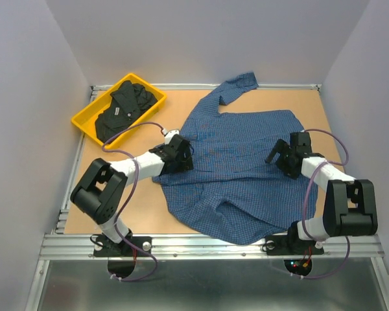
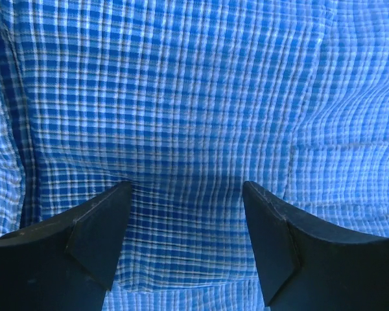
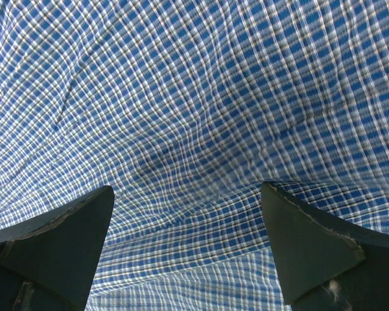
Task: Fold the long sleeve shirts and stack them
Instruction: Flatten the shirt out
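Left wrist view: we see the left gripper [image 2: 187,189] released, its two dark, wedge-shaped fingers [image 2: 97,227] spread wide just above the blue shirt [image 2: 181,91]. No cloth is pinched between them. The fabric below is a woven check of blue, white and dark lines, fairly flat, with a straight stitched seam running down one side. From the right wrist we find the right gripper [image 3: 187,191] likewise released. Its matt black fingers [image 3: 311,240] stand apart over the same check, which here ripples into soft, curved wrinkles. One fingertip has a scuffed, pale edge. From the top camera, the left gripper [image 1: 181,152] sits over the left part of the shirt's body and the right gripper [image 1: 282,155] over its right part. The blue shirt [image 1: 233,175] lies spread across the middle of the tan, board-like table [image 1: 308,103]. One sleeve reaches toward the far edge and the other lies rumpled at the table's near edge. Well to the left, at the far corner, the black shirt [image 1: 123,110] lies crumpled inside a yellow plastic tray [image 1: 83,118]. It carries a small white tag whose print is too small for us to read.
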